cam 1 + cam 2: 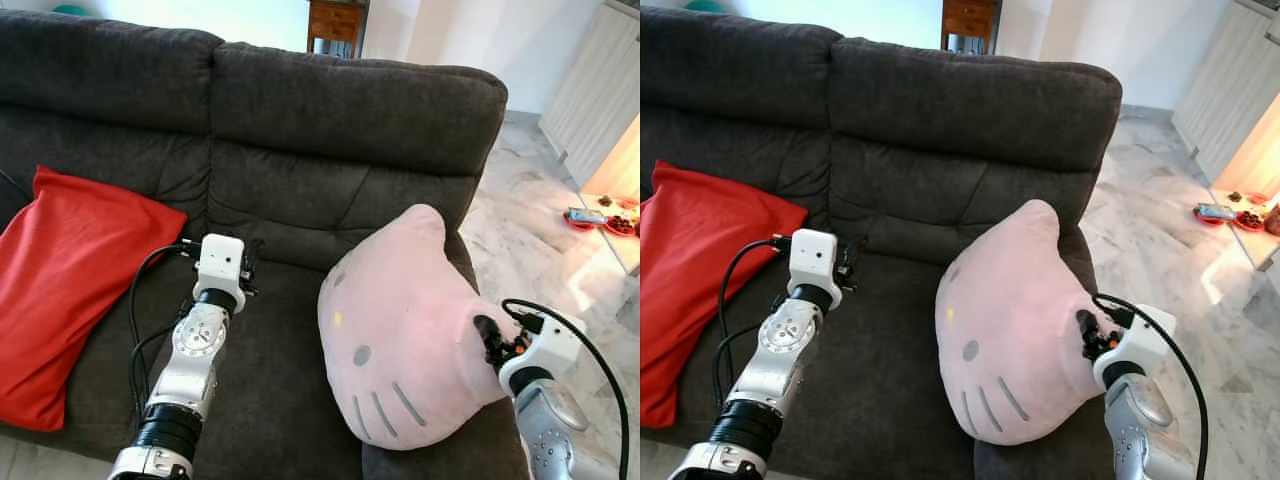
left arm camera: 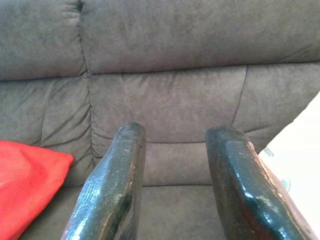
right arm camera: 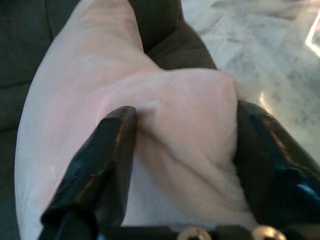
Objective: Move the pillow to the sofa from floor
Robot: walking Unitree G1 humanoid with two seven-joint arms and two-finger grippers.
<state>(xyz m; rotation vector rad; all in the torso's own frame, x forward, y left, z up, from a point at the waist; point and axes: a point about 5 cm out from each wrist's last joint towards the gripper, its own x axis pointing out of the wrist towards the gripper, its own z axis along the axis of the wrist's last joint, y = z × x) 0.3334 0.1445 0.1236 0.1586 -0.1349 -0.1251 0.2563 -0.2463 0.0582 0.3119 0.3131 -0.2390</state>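
Pink plush fills the near right of the scene: a cat-face pillow (grey eye and whisker marks stitched on) leans on the right end of a dark grey sofa, against the armrest and seat. The right pincer is open around the pillow's outer edge, its two black fingers spread wide on either side of a bunched fold of the fabric. The silver right arm rises from the lower right corner with a black cable looped over its wrist.

Over the middle seat cushion the left pincer hovers with its fingers spread apart and nothing between them, pointing at the sofa's backrest. A red cushion lies propped at the sofa's left end, well apart from the pink pillow.

Pale marble floor runs along the sofa's right side, catching bright light. Further right stands a low white worktop carrying small red dishes. A wooden cabinet stands behind the sofa against a white wall.
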